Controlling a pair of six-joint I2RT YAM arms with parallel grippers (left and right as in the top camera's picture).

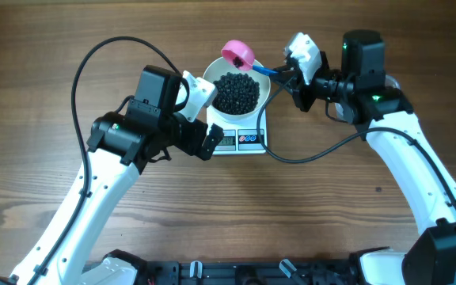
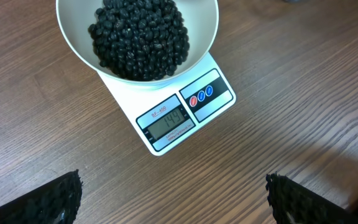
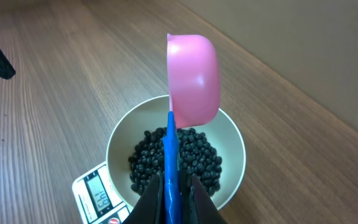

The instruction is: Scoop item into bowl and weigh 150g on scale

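The bowl [image 2: 201,37] sits on the scale [image 2: 219,102] at upper centre of the overhead view, with the beans [image 2: 138,34] heaped inside. The display [image 2: 168,120] seems to read just under target, though the digits are small. The right gripper [image 3: 171,193] is clamped on the scoop [image 3: 194,78], which is tipped over the bowl's far rim. Any beans sliding out could overshoot, and a knock on the rim would upset the reading. The left gripper [image 2: 176,199] hangs wide and empty just left of the scale.

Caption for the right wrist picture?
The right gripper holds a pink scoop by the bowl of black beans on the scale.
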